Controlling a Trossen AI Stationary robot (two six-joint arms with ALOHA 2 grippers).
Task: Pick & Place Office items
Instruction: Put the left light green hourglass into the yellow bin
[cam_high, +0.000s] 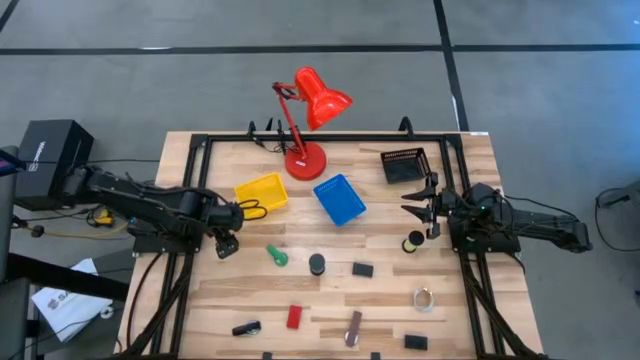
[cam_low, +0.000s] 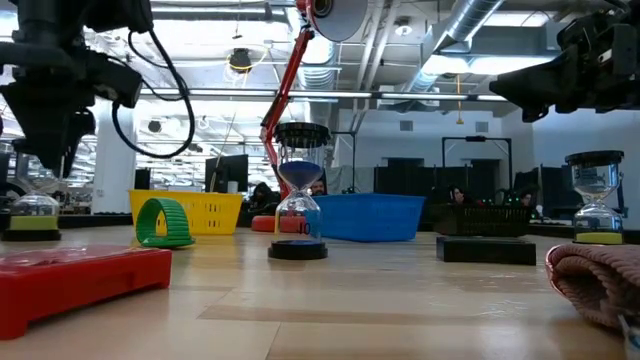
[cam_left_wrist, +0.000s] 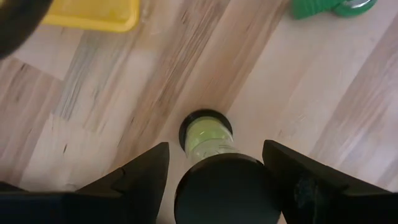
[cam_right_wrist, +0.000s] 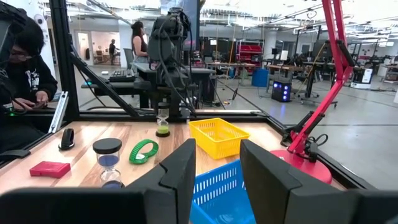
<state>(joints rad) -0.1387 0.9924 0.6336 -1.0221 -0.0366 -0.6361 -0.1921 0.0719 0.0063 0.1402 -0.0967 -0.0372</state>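
My left gripper (cam_high: 228, 244) (cam_left_wrist: 216, 149) is open and points down over a small hourglass (cam_left_wrist: 208, 134) with green sand and black caps, which stands upright on the table near the left edge. The fingers stand on either side of its top cap (cam_left_wrist: 225, 190). In the low view the gripper (cam_low: 47, 150) hangs just above that hourglass (cam_low: 35, 215). My right gripper (cam_high: 420, 200) (cam_right_wrist: 217, 168) is open, level above the table's right side, pointing toward the blue tray (cam_high: 339, 198). Loose on the wood lie a green piece (cam_high: 276, 256), a blue-sand hourglass (cam_high: 317, 264), black blocks (cam_high: 362, 269) and a red block (cam_high: 294, 316).
A yellow tray (cam_high: 262, 193) sits just beyond my left gripper, and a black mesh tray (cam_high: 404, 165) is at the far right. The red desk lamp (cam_high: 305, 160) stands at the far edge. A yellow hourglass (cam_high: 413, 243), a silvery ring (cam_high: 424, 298) and a brown-silver bar (cam_high: 353, 328) lie nearer. A person sits beyond the table.
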